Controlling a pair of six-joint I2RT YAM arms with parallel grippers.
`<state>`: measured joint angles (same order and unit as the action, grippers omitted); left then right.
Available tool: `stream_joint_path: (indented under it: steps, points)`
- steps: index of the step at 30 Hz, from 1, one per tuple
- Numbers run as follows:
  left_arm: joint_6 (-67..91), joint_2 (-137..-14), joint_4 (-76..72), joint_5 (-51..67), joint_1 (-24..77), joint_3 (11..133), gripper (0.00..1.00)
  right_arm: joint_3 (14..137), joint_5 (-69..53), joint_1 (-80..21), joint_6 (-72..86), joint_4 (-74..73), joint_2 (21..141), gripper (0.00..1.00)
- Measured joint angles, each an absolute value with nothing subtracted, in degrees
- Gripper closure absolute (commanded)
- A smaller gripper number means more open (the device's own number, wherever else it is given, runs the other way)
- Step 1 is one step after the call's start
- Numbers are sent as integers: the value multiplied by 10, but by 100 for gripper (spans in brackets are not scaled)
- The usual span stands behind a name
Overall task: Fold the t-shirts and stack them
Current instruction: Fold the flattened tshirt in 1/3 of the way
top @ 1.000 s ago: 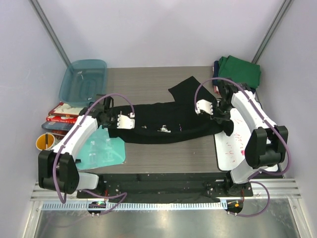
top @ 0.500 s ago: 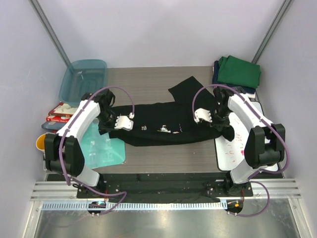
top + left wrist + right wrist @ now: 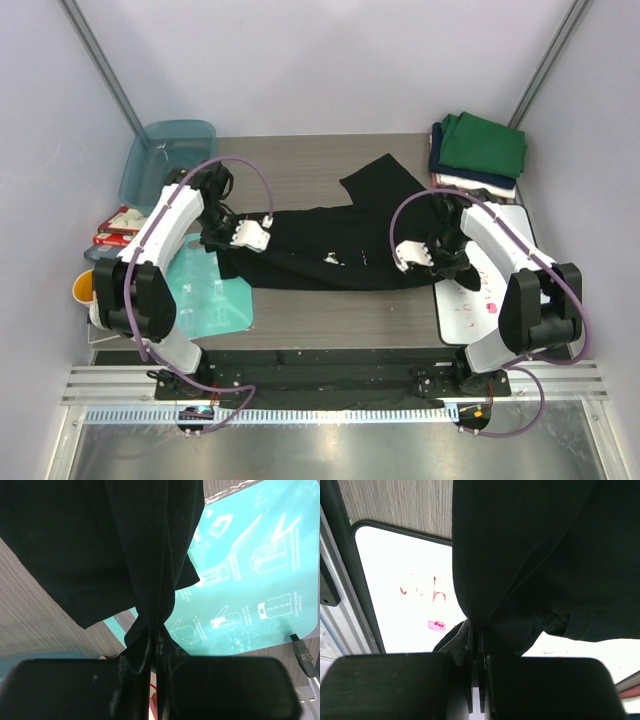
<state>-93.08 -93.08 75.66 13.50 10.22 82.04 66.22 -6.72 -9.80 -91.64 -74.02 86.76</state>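
The black t-shirt (image 3: pixel 330 240) lies stretched across the middle of the table, a bit of white print showing near its middle. My left gripper (image 3: pixel 212 232) is shut on its left end, and the cloth hangs from the pinch in the left wrist view (image 3: pixel 150 570). My right gripper (image 3: pixel 447 255) is shut on its right end, over the whiteboard, and the cloth shows in the right wrist view (image 3: pixel 520 555). A stack of folded t-shirts (image 3: pixel 482 148), green on top with navy and a pale one below, sits at the back right corner.
A teal plastic tub (image 3: pixel 168 160) stands at the back left. A teal flat mat with folding diagrams (image 3: pixel 210 300) lies under the shirt's left end. A whiteboard (image 3: pixel 480 290) lies at the right. Red-white packets (image 3: pixel 118 228) and a yellow cup (image 3: pixel 88 288) sit at the left edge.
Both grippers kept hold of the shirt. The left one hardly moved, the right one moved nearer and over the whiteboard, so the shirt swung round and now lies flatter.
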Motion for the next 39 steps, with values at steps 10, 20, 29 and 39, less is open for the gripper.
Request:
stream_joint_path:
  steps: [10,20,29,39]
  points:
    - [-803,-1030,774,165,103,1060,100,710,-46,-104,-878,-642,876,99]
    - [-695,-1230,557,-26,133,1298,100,1199,2,-88,-839,-382,1225,99]
    - [-873,-1262,2,-127,163,1322,100,1303,15,-76,-841,-71,1229,99]
    - [-916,-989,-248,-166,164,939,100,959,-43,-76,-813,-19,881,99]
